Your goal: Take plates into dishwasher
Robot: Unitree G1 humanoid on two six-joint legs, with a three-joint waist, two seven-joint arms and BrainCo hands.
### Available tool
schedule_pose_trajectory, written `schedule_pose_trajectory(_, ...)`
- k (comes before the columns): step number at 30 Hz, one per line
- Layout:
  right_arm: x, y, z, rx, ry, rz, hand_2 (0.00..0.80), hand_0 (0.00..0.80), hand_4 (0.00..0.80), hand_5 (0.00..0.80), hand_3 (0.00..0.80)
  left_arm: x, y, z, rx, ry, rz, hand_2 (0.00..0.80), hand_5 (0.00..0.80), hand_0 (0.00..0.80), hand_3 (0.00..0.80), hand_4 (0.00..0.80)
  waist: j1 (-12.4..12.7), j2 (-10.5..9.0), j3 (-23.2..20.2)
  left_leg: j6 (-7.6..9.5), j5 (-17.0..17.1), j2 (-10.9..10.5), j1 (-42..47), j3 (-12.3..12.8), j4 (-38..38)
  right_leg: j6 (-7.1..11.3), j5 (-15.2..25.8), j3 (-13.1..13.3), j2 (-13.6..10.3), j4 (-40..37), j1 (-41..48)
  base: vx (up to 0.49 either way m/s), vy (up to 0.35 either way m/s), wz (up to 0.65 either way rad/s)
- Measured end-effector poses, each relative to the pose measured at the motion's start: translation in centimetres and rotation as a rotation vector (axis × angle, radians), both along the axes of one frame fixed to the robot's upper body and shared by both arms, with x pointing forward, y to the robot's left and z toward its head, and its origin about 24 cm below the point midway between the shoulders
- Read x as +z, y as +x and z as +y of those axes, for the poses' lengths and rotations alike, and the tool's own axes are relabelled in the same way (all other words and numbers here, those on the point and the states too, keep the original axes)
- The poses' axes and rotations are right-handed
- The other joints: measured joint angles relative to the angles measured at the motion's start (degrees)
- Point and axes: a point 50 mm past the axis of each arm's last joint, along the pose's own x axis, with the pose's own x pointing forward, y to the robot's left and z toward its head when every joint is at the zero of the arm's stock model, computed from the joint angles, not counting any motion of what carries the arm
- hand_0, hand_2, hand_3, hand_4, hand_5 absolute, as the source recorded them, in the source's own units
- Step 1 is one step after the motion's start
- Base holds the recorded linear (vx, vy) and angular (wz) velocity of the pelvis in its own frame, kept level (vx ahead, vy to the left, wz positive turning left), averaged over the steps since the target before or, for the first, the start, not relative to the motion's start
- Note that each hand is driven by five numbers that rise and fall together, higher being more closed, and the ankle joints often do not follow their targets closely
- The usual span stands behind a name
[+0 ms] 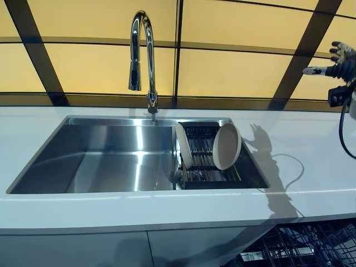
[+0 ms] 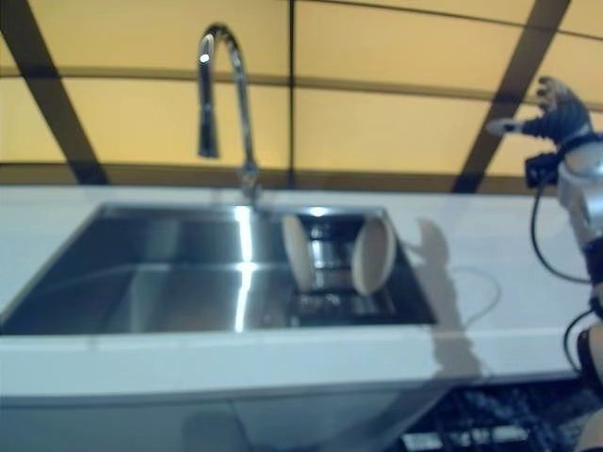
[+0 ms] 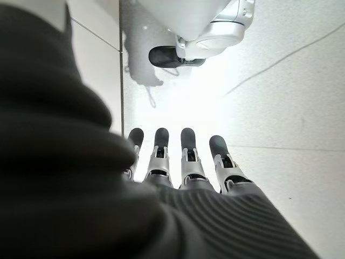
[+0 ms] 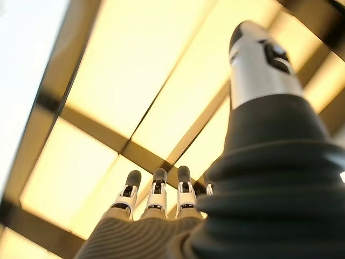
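Note:
Two beige plates stand on edge in a dark rack (image 1: 206,167) at the right end of the steel sink (image 1: 111,161): one plate (image 1: 183,145) at the rack's left, another plate (image 1: 227,146) at its right. My right hand (image 1: 339,62) is raised high at the far right, above the counter and well clear of the plates, fingers (image 4: 156,194) straight and empty. My left hand (image 3: 183,162) shows only in its wrist view, fingers straight, pointing down at the floor, holding nothing. The dishwasher's wire rack (image 1: 300,245) shows below the counter at the lower right.
A tall chrome faucet (image 1: 142,61) rises behind the sink's middle. White countertop (image 1: 311,161) runs around the sink, with a yellow panelled wall (image 1: 233,67) behind it. Cabinet fronts (image 1: 78,250) lie below the counter edge.

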Motion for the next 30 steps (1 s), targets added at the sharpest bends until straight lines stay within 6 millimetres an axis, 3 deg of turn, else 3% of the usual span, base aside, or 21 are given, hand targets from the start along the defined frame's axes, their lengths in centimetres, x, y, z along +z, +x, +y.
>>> schedule_pose_trajectory(3, 1.4, 0.5, 1.4, -0.001, -0.055, 0.040, 0.000, 0.000, 0.000, 0.000, 0.000, 0.0, 0.0, 0.0, 0.000, 0.003, 0.000, 0.000, 0.000, 0.000, 0.000, 0.000, 0.31, -0.35, 0.07, -0.01, 0.04, -0.04, -0.67, -0.20, 0.25, -0.05, 0.02, -0.30, -0.01, 0.03, -0.56, 0.082, 0.014, 0.04)
schedule_pose_trajectory(5, 1.1, 1.0, 2.3, -0.001, -0.079, 0.089, 0.000, 0.000, 0.000, 0.000, 0.000, 0.0, 0.0, 0.0, 0.000, 0.006, 0.005, 0.000, 0.000, 0.000, 0.000, 0.000, 0.84, -0.50, 0.07, -0.01, 0.05, -0.10, -0.68, -0.30, 0.27, -0.12, 0.06, -0.57, -0.05, 0.06, -0.54, 0.076, 0.010, 0.03)
schedule_pose_trajectory(13, -1.2, 2.1, 2.7, -0.064, -0.164, 0.309, 0.000, 0.000, 0.000, 0.000, 0.000, 0.1, 0.1, 0.2, -0.009, 0.022, 0.019, 0.000, 0.000, 0.000, 0.000, 0.000, 3.14, -0.95, 0.20, 0.00, 0.50, -0.34, -2.65, -1.55, 0.35, 0.05, -0.07, -1.63, -0.17, 0.13, -2.01, 0.032, -0.004, 0.08)
schedule_pose_trajectory(30, -3.1, 2.8, 3.0, -0.041, -0.087, 0.457, 0.000, 0.000, 0.000, 0.000, 0.000, 0.3, 1.6, 0.5, -0.037, 0.034, -0.011, 0.000, 0.000, 0.000, 0.000, 0.000, 4.51, -2.11, 3.79, -0.09, 1.04, -0.34, -5.87, -2.02, 0.37, -0.11, 0.29, -2.43, -0.09, 0.25, -4.97, -0.028, -0.009, 0.01)
